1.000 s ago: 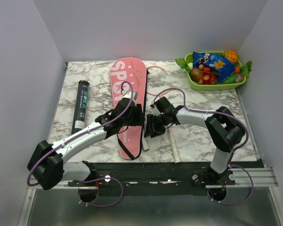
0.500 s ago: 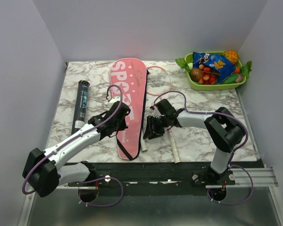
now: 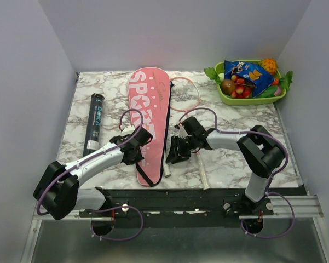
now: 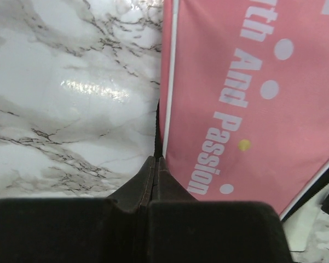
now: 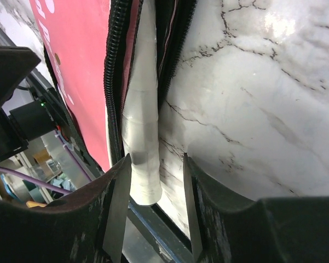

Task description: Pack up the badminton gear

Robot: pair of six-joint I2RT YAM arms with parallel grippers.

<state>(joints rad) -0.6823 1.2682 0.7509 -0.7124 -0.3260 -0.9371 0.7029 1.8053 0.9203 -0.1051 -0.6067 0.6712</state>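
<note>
The pink racket bag (image 3: 149, 109) lies lengthwise mid-table. My left gripper (image 3: 134, 144) is shut, its tips (image 4: 156, 160) at the bag's (image 4: 246, 98) left edge and touching the black edging (image 4: 157, 129); whether the edging is pinched does not show. My right gripper (image 3: 175, 151) is open at the bag's right side. One racket's white handle (image 5: 142, 126) pokes out of the unzipped bag edge (image 5: 114, 82) and rests against one finger, with a gap to the other. A second racket lies outside the bag, its pink head (image 3: 187, 92) behind my right arm and its handle (image 3: 202, 171) near the front edge. The dark tube (image 3: 94, 123) lies at the left.
A green tray (image 3: 252, 101) of fruit and snacks stands at the back right corner. The table's front edge and the black mounting rail (image 3: 197, 194) run just below both handle ends. Grey walls close in the left, right and back.
My left arm swung from over the bag to its left edge and its gripper shut. The bag now lies flatter and straighter. My right gripper narrowed slightly and edged toward the handle.
</note>
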